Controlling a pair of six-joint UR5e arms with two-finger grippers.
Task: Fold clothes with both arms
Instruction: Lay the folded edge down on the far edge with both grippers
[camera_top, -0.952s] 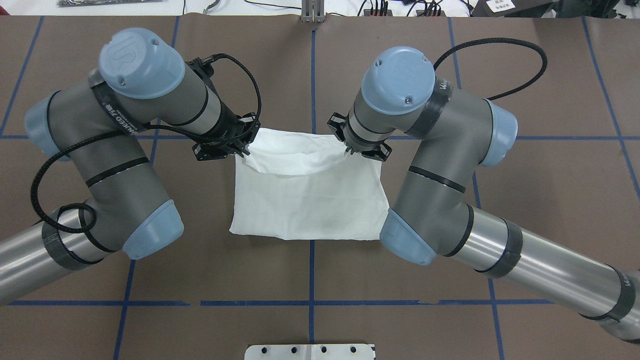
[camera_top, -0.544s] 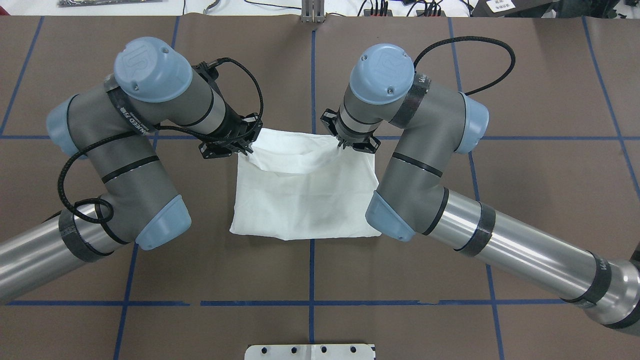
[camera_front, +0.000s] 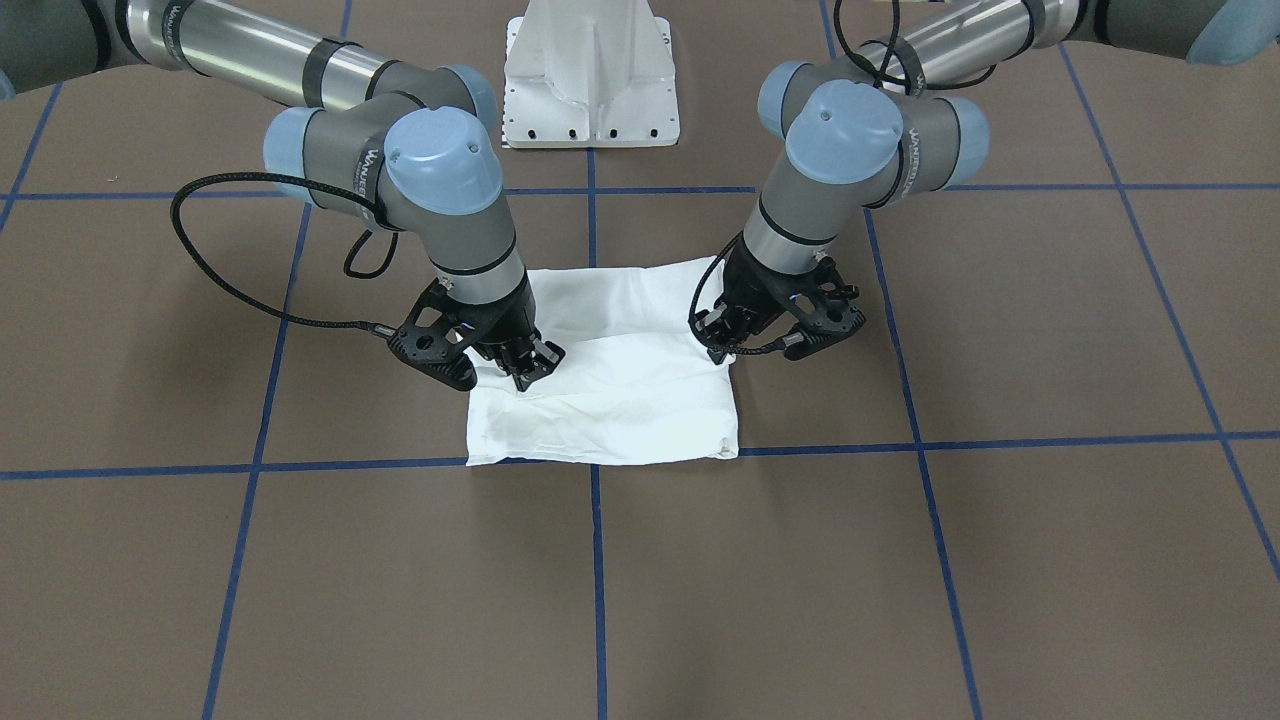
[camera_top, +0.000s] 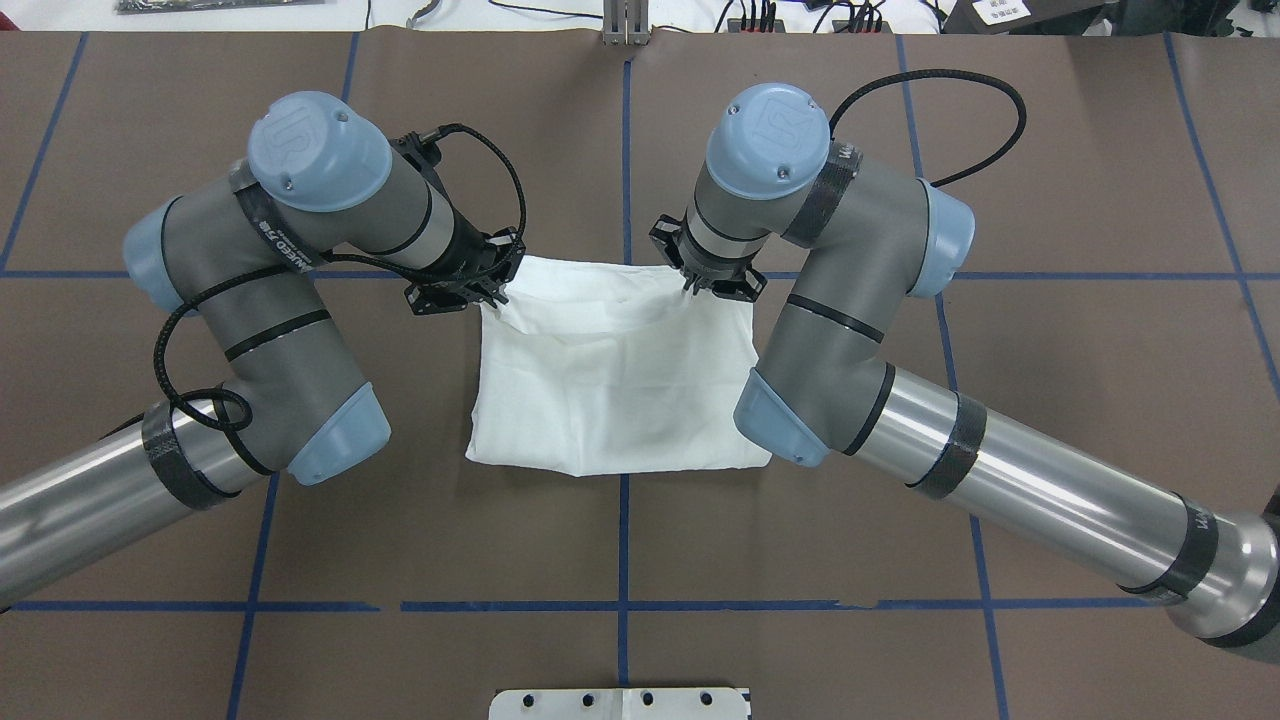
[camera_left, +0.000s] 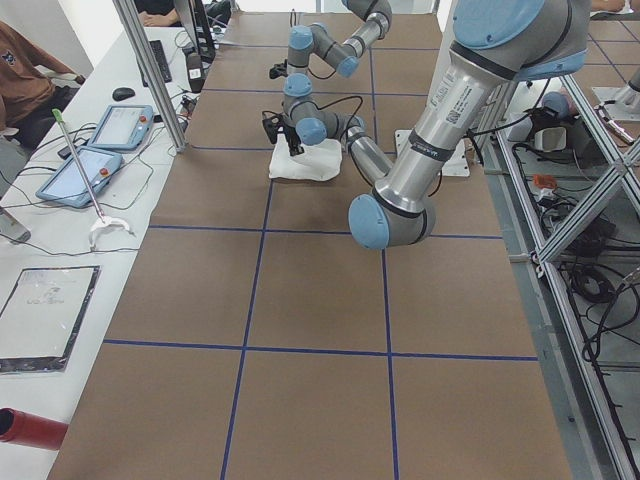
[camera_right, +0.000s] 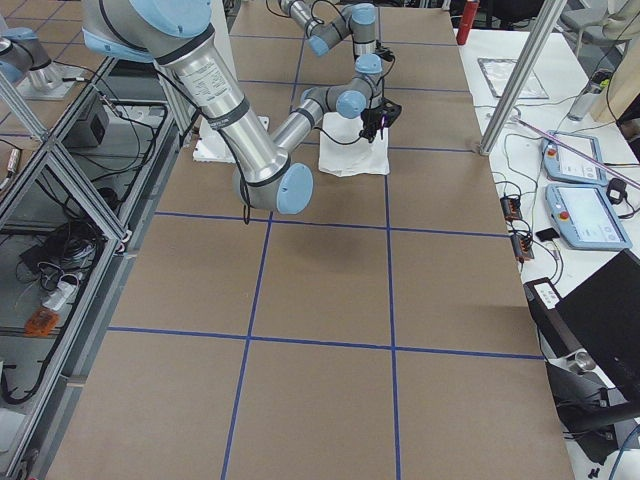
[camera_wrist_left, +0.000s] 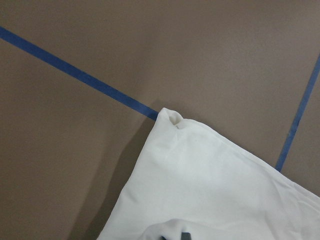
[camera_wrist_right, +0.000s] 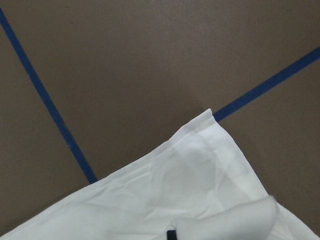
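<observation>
The white shirt (camera_top: 610, 380) lies folded into a rectangle at the table's middle; its print, collar and label are hidden. Its upper layer is drawn over to the far edge. My left gripper (camera_top: 492, 296) is shut on the upper layer's left corner. My right gripper (camera_top: 697, 287) is shut on the upper layer's right corner. In the front-facing view the shirt (camera_front: 620, 405) lies between the left gripper (camera_front: 722, 345) and the right gripper (camera_front: 527, 375), both low on the cloth. The wrist views show the shirt's corners (camera_wrist_left: 215, 185) (camera_wrist_right: 190, 190) on the brown table.
Blue tape lines (camera_top: 624, 150) grid the brown table. The white pedestal base (camera_front: 590, 60) stands on the robot's side. A side bench (camera_left: 90, 160) with tablets and a seated person borders the far side. Both elbows (camera_top: 335, 445) (camera_top: 780, 425) hang low beside the shirt.
Both grippers carried the held layer toward the far edge and lowered it. The sagging fold between them has flattened. Both elbows swung inward toward the shirt.
</observation>
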